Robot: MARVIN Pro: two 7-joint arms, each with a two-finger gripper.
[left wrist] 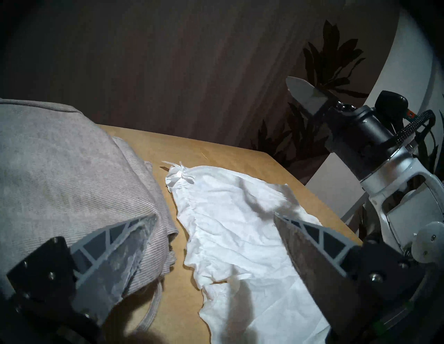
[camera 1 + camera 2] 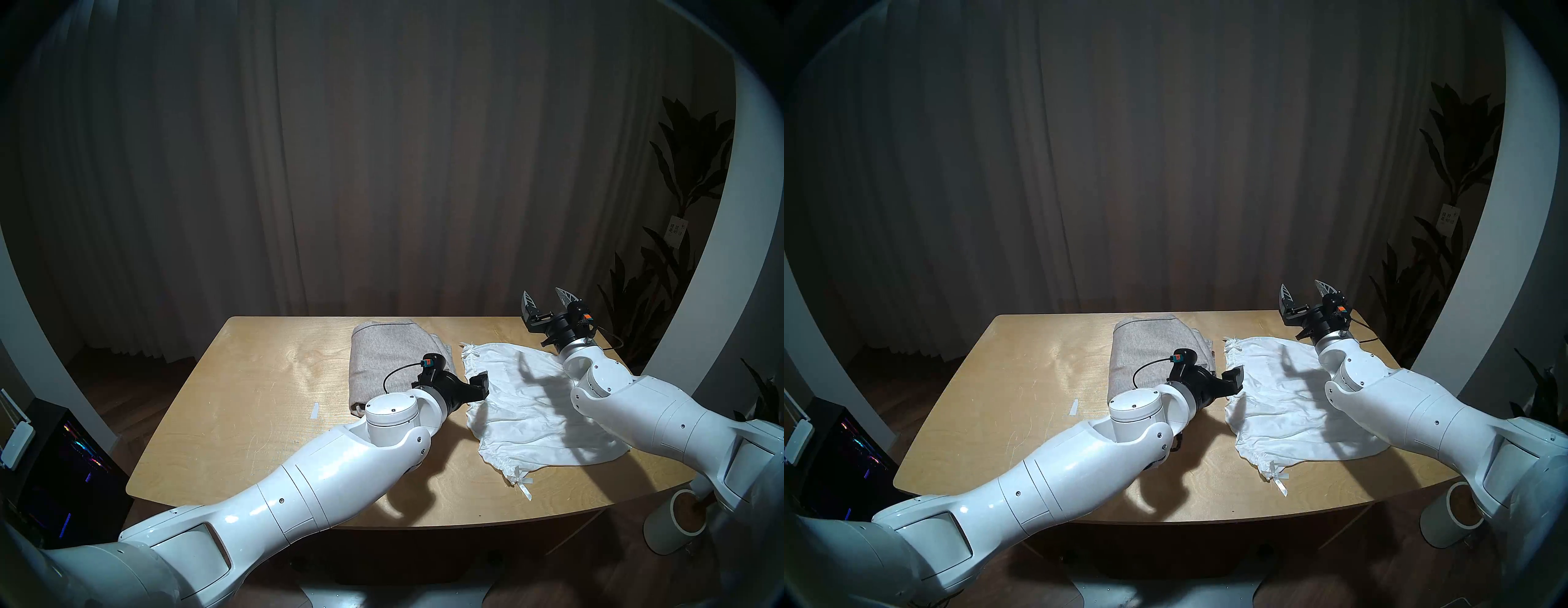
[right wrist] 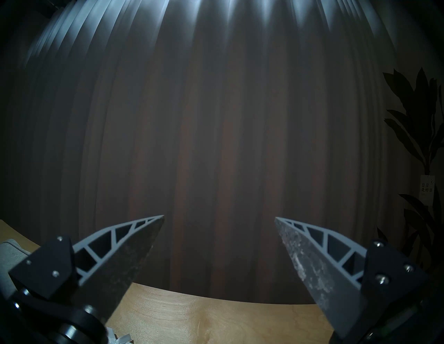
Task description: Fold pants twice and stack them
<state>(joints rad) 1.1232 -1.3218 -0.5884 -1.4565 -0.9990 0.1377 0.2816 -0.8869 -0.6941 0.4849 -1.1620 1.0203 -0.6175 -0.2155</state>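
The grey-beige pants (image 2: 390, 361) (image 2: 1149, 352) (image 1: 60, 168) lie folded in a thick bundle at the table's far middle, with a drawstring loop (image 1: 153, 305) at their near end. Spread flat to their right are the white shorts (image 2: 530, 407) (image 2: 1284, 403) (image 1: 228, 228), with ruffled edges and ribbon ties. My left gripper (image 2: 481, 386) (image 2: 1236, 380) (image 1: 215, 216) hovers open and empty over the gap between the two garments, one finger close to the grey bundle's edge. Raised above the shorts' far right corner, my right gripper (image 2: 545, 297) (image 2: 1302, 288) (image 3: 219, 217) points forward, open and empty.
A wooden table (image 2: 254, 403) carries a short strip of white tape (image 2: 314, 411) left of the grey bundle. On the floor stand a white cylindrical bin (image 2: 674, 526) at the right and a dark computer case (image 2: 63, 467) at the left. Plants (image 2: 679, 212) and a curtain stand behind.
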